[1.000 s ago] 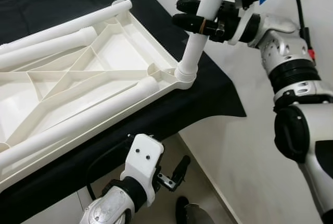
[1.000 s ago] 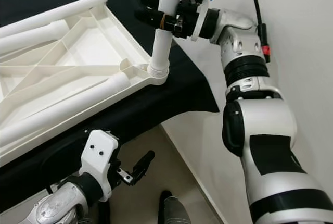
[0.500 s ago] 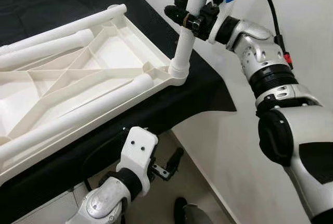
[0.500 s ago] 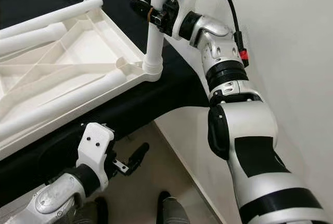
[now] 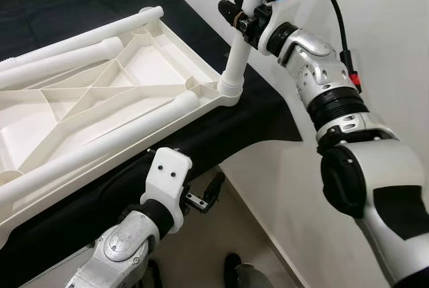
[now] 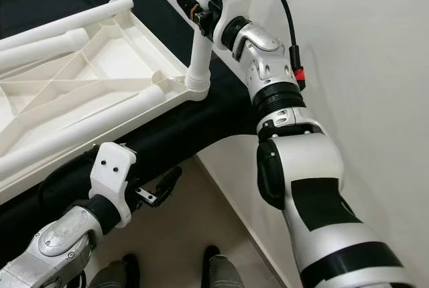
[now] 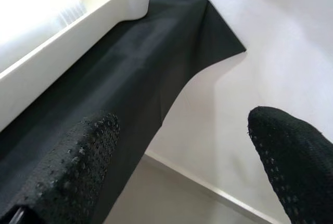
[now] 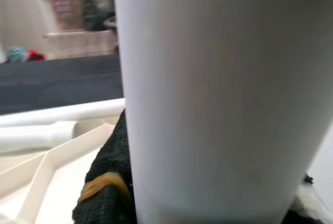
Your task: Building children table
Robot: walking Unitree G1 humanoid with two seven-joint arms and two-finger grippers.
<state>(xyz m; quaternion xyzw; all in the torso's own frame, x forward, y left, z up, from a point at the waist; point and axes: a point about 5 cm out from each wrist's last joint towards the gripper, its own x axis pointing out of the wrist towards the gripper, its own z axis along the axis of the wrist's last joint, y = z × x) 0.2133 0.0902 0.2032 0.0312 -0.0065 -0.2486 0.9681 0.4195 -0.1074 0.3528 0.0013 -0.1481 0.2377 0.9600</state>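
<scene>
A white plastic table top (image 5: 155, 67) lies upside down on a black cloth. One white leg (image 5: 235, 60) stands in its near right corner socket (image 5: 229, 90), tilted slightly. My right gripper (image 5: 236, 16) is shut on this leg, well above the socket. In the right wrist view the leg (image 8: 218, 94) is very close, with a black finger (image 8: 106, 187) beside it. Three loose legs lie on the top, one along the near side (image 5: 100, 147). My left gripper (image 5: 205, 193) hangs open below the table's edge, with nothing between its fingers (image 7: 78, 166).
The black cloth (image 5: 255, 117) drapes over the bench's corner. A white wall (image 5: 382, 13) stands close on the right. Pale floor (image 5: 275, 228) runs between bench and wall, with a person's feet (image 6: 218, 268) below. Storage boxes (image 8: 65, 0) stand far behind.
The camera has shifted. My right gripper stays shut on the leg, which now stands a little more upright in the socket. My left arm has moved closer to the bench's edge.
</scene>
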